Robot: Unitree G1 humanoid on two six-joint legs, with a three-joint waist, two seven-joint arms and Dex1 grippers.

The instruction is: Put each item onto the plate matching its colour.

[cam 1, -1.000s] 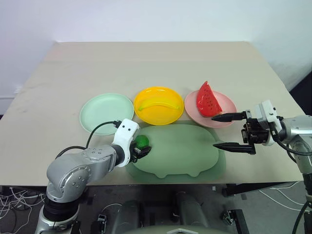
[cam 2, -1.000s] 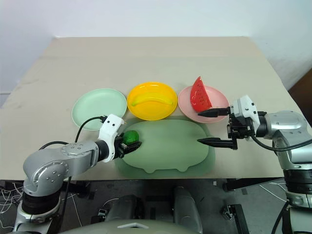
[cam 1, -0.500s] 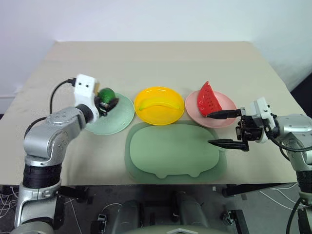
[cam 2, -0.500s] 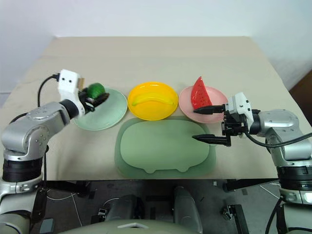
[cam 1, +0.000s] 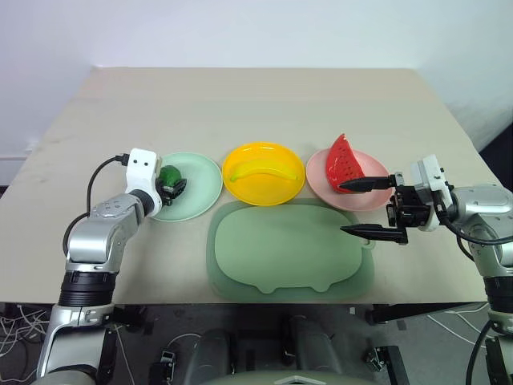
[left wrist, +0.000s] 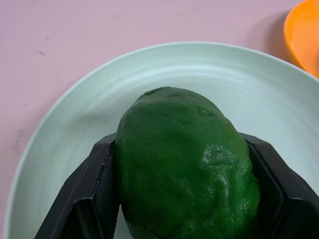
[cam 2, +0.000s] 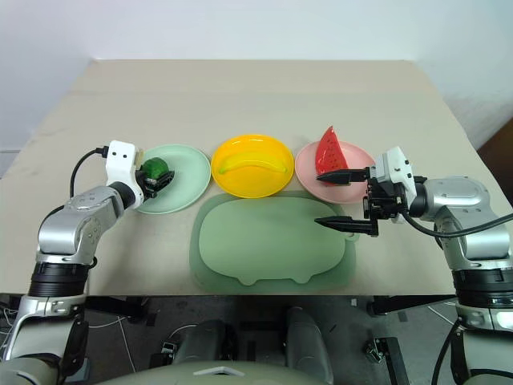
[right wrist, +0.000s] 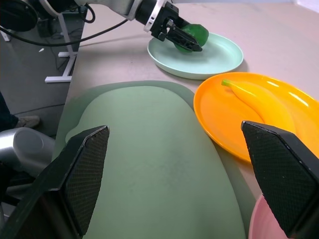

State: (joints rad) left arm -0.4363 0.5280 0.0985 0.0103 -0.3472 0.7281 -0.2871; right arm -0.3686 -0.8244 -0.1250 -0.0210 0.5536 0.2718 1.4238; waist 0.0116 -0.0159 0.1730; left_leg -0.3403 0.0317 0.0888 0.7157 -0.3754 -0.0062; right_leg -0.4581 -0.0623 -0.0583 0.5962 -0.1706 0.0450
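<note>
My left gripper [cam 1: 173, 184] is shut on the bumpy dark-green vegetable [cam 1: 168, 176] and holds it low over the left part of the mint green plate [cam 1: 200, 186]. Whether the vegetable rests on the plate I cannot tell. In the left wrist view the vegetable [left wrist: 184, 164] sits between the black fingers [left wrist: 84, 199] above the plate [left wrist: 239, 84]. The banana [cam 1: 260, 170] lies in the yellow-orange plate [cam 1: 264, 191]. On the pink plate [cam 1: 321, 183] stands the watermelon wedge [cam 1: 343, 163]. My right gripper [cam 1: 343, 208] is open and holds nothing, at the pig board's right end, pointing left.
The pale green pig-shaped board [cam 1: 288, 250] lies in front of the three plates, which stand in a row across the beige table [cam 1: 240, 104]. The table's front edge runs close in front of the board. The far half of the table is bare.
My left gripper carried the green vegetable from the board's left end up and left, then sank low over the mint green plate. The right gripper moved slightly left.
</note>
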